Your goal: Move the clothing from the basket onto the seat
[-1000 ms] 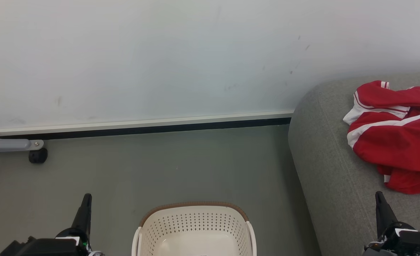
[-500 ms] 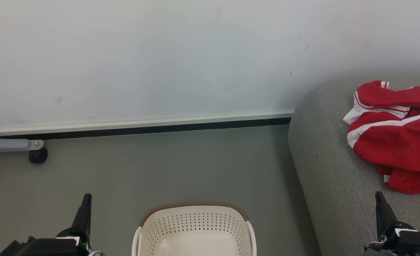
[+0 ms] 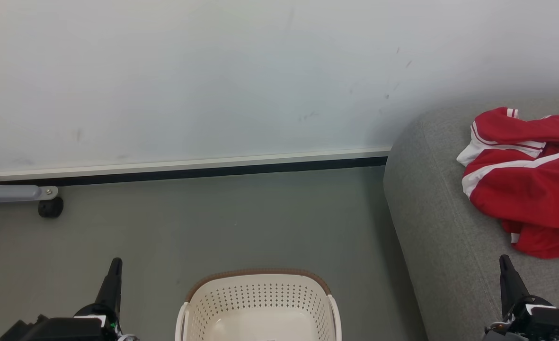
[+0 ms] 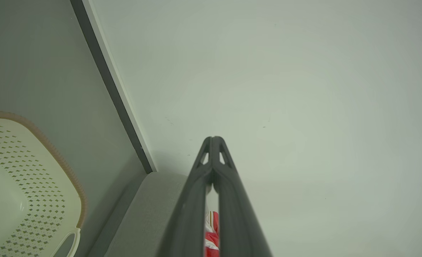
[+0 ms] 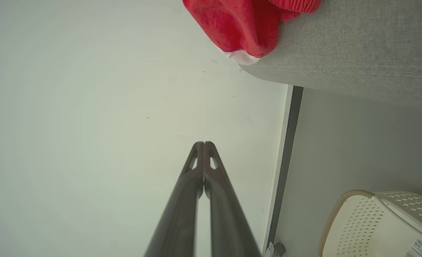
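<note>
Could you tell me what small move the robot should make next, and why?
I'd judge a small downward head tilt to check the rest of the basket: its visible part looks empty, the clothing lies on the seat, and the left gripper and right gripper are shut on nothing, so the job seems not yet done.

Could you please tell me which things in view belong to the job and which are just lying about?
Part of the job:
- red clothing, lying on the grey seat
- white basket, no clothing in the part visible
- left gripper and right gripper, both shut

Just there:
- grey frame leg with black castor
- skirting board
</note>
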Robot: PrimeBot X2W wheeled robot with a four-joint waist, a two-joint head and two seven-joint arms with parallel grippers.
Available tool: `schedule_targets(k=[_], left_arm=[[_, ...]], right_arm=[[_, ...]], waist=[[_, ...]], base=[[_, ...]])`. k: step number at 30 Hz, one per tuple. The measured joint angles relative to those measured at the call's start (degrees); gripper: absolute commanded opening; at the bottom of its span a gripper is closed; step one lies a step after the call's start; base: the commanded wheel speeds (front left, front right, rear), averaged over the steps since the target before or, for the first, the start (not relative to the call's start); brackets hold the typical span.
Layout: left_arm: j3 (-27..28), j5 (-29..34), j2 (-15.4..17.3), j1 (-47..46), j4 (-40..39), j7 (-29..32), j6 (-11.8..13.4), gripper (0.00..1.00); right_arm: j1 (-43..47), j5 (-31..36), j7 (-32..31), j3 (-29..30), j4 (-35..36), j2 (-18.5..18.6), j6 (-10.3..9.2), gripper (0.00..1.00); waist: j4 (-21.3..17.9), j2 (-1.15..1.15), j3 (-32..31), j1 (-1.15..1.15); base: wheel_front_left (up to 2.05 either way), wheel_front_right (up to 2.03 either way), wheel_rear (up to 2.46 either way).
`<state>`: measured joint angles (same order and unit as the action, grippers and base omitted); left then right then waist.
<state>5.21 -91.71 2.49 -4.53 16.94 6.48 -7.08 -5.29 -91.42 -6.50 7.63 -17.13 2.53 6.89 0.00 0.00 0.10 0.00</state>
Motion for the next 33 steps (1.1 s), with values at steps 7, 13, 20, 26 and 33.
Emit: schedule_targets(k=[7,13,20,26,33], left_arm=[[0.0,0.0,0.0,0.0,0.0,0.0,0.0,0.0],[0.0,0.0,0.0,0.0,0.0,0.0,0.0,0.0],[0.0,0.0,0.0,0.0,0.0,0.0,0.0,0.0],[0.0,0.0,0.0,0.0,0.0,0.0,0.0,0.0],[0.0,0.0,0.0,0.0,0.0,0.0,0.0,0.0]], right_arm=[[0.0,0.0,0.0,0.0,0.0,0.0,0.0,0.0],[0.0,0.0,0.0,0.0,0.0,0.0,0.0,0.0],[0.0,0.0,0.0,0.0,0.0,0.0,0.0,0.0],[0.0,0.0,0.0,0.0,0.0,0.0,0.0,0.0],[0.0,0.0,0.0,0.0,0.0,0.0,0.0,0.0]], waist=[[0.0,0.0,0.0,0.0],[0.0,0.0,0.0,0.0],[0.0,0.0,0.0,0.0],[0.0,0.0,0.0,0.0],[0.0,0.0,0.0,0.0]], base=[[0.0,0.0,0.0],[0.0,0.0,0.0],[0.0,0.0,0.0],[0.0,0.0,0.0],[0.0,0.0,0.0]])
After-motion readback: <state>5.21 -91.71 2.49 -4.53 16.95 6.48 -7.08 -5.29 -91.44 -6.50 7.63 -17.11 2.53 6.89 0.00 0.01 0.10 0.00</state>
